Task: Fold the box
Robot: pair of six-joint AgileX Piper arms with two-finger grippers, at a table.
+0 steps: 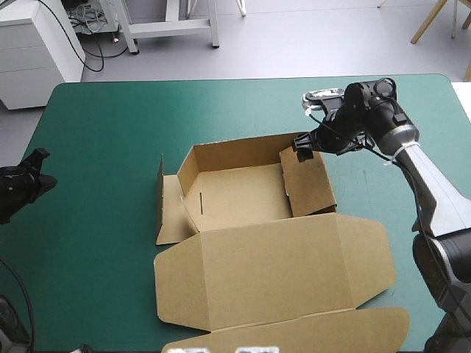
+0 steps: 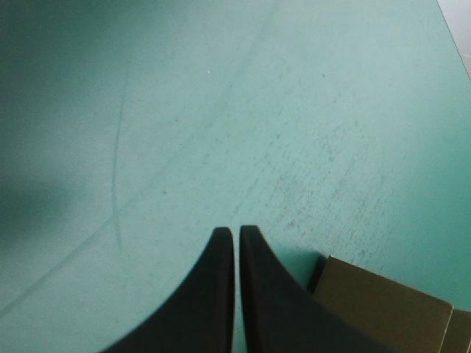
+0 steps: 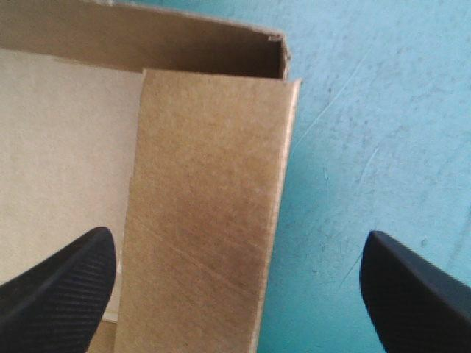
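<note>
**Bench surface.** The teal-green cover [image 1: 103,132] runs to rounded far corners. The left wrist view shows fine scuffs and one long curved line on it. Beyond the far edge lie grey floor [image 1: 294,37] and, at the far left, a white drawer unit [image 1: 37,44].

**Left jaws.** They sit at the bench's left edge, well apart from the box. The black fingers [image 2: 199,294] stand nearly together with only a thin slit between them, holding nothing. A brown board corner [image 2: 383,301] shows beside them.

**Box.** The box [image 1: 243,195] rests mid-bench as an open tray. Its far wall is raised, its left panel [image 1: 173,213] lies outward, and its lid [image 1: 272,272] is flat toward the near edge.

**Right jaws.** They are spread wide at the tray's far-right corner. The raised right wall [image 3: 206,206] stands between them, gripped by neither finger.
</note>
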